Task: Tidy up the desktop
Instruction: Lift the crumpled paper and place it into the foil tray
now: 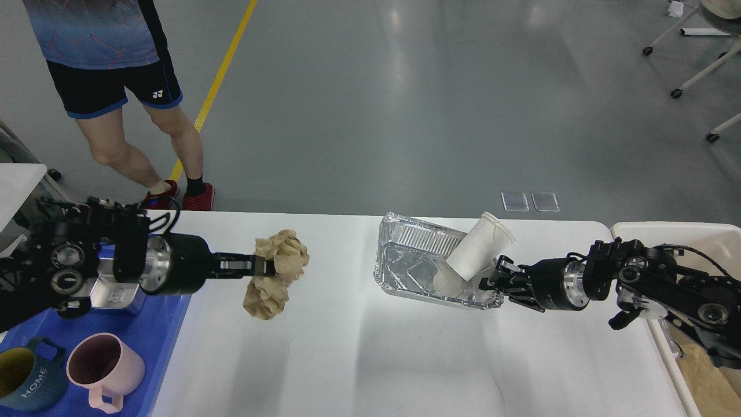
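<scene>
The desktop [370, 359] is a wide white tabletop filling the lower view. My left gripper [267, 267] is shut on a crumpled brown paper ball [278, 280] and holds it above the desktop, left of centre. A foil tray [419, 263] lies right of centre with a white paper cup [477, 249] leaning in it. My right gripper [493, 281] is at the tray's right front corner, its fingers closed on the foil rim.
A blue tray [156, 324] at the left holds a pink mug [104, 368], a dark blue mug [26, 382] and a metal box [113, 295]. A white bin [689, 231] with brown paper stands at the right. A person [116, 87] stands beyond the far edge.
</scene>
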